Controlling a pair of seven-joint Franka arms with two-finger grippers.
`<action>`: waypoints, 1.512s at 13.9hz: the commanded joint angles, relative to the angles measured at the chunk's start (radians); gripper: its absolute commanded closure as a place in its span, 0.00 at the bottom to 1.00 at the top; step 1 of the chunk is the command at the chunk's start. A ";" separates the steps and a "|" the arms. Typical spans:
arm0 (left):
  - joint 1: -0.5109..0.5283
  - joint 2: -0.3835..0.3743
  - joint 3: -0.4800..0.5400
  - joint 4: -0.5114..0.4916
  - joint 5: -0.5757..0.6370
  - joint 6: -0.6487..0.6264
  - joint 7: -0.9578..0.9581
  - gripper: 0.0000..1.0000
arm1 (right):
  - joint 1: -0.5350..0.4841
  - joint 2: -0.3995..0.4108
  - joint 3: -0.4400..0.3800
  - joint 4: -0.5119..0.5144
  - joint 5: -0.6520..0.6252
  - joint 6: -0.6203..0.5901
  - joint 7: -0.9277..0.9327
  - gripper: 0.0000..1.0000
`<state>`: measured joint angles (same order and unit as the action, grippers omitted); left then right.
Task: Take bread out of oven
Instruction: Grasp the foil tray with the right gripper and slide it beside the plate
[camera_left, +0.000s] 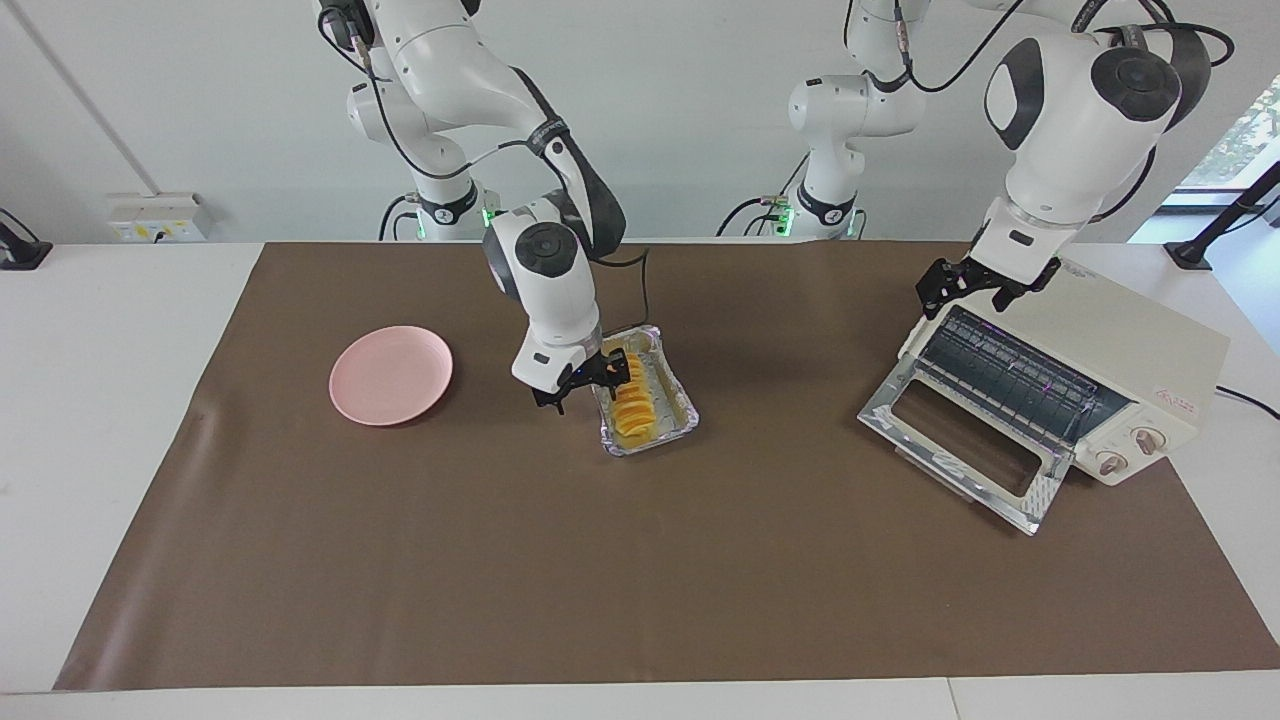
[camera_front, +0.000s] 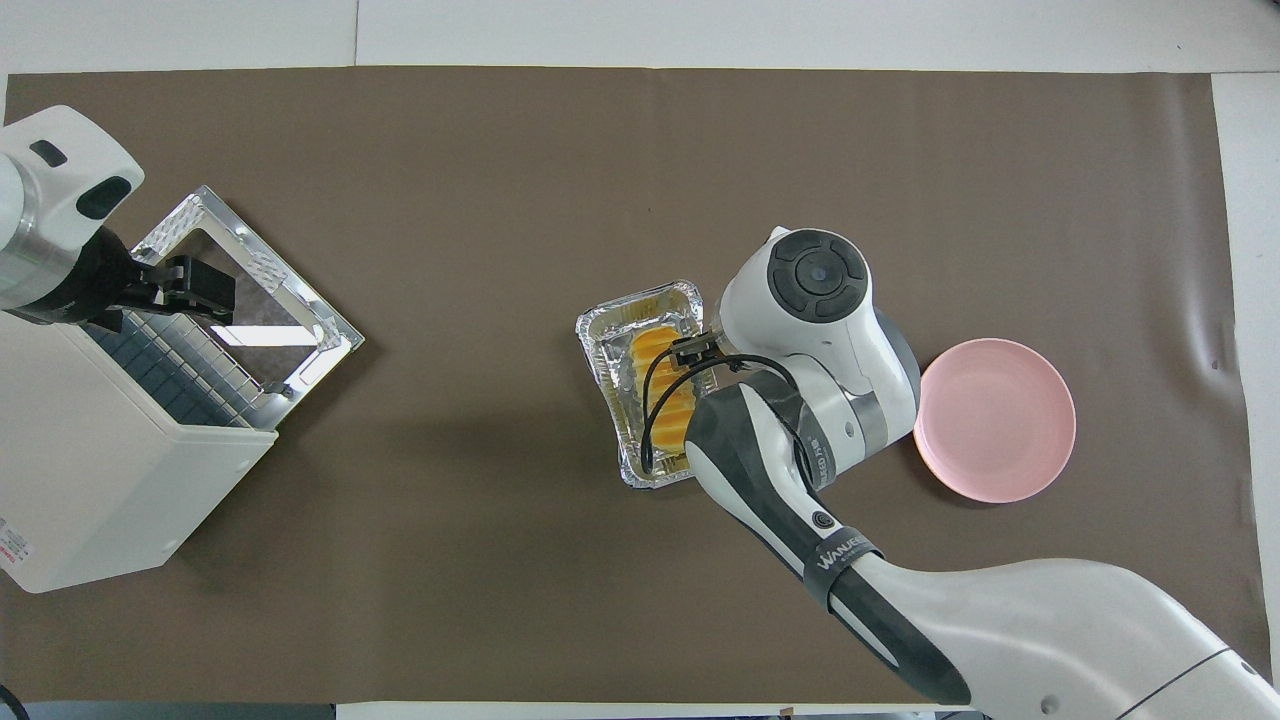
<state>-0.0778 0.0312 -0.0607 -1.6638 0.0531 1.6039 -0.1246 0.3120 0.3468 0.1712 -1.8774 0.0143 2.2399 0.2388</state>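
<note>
From across the worktop, the right tool is down at the foil tray, which sits out on the brown mat between the pink plate and the oven. The bread lies in that tray, just on the oven's side of the tool and reaching away from the robots past it. Its long axis runs along the tray. Whether the fingers are apart or clamped on the loaf, I cannot tell. The left tool hovers over the oven's top front edge above the dropped door, its fingers spread apart on nothing. The bread is plainly already out of the oven, and the right arm is much the nearer one.

From above, the right arm's wrist hides most of the right tool. The bread shows beside it in the foil tray, with the pink plate on the tool's opposite flank. The left tool hangs over the open oven. The right arm's sleeve band reads roughly "WANUEE"; a small red label on the oven's corner is unreadable.
</note>
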 joint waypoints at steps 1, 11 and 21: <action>0.065 -0.050 -0.037 -0.048 -0.012 -0.018 0.074 0.00 | 0.002 -0.005 -0.002 -0.060 -0.005 0.082 0.031 0.23; 0.070 -0.057 -0.062 -0.068 -0.012 0.021 0.105 0.00 | 0.027 -0.006 -0.006 -0.074 -0.011 0.106 0.100 1.00; 0.081 -0.047 -0.056 -0.063 -0.012 0.025 0.140 0.00 | -0.206 0.001 -0.006 0.087 -0.020 0.052 -0.099 1.00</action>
<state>-0.0165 0.0064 -0.1094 -1.6949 0.0531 1.6062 -0.0118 0.1466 0.3235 0.1513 -1.8460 -0.0053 2.3016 0.1585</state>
